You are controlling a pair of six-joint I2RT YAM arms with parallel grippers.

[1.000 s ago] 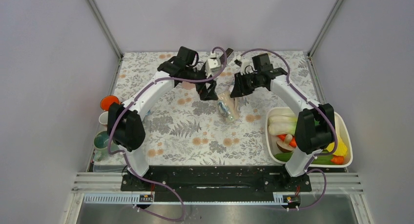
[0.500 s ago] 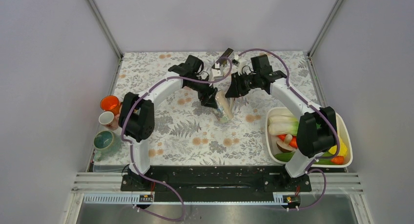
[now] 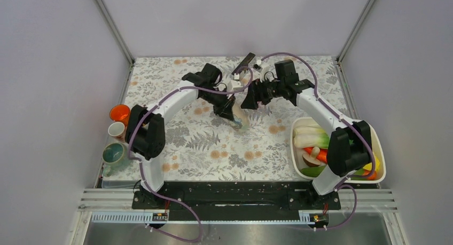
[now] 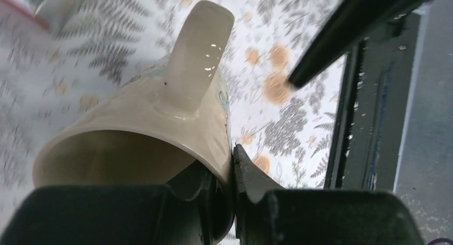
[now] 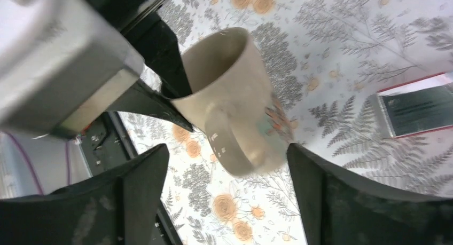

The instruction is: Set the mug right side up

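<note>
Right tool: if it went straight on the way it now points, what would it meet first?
Probably the mug, pinched by its rim in the left tool; it sits just ahead, between the open fingers of the right tool.

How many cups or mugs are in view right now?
4: cream mug held above the table; orange cup, white cup and green cup along its left edge. Some may be hidden.

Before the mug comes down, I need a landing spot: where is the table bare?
Widest bare patch: the front middle of the table, between the left arm and the vegetable tub. The rear left corner is bare too. Crowded: the rear middle, where the left pincer holds the mug and the right pincer flanks it open, and the left edge with three cups.
</note>
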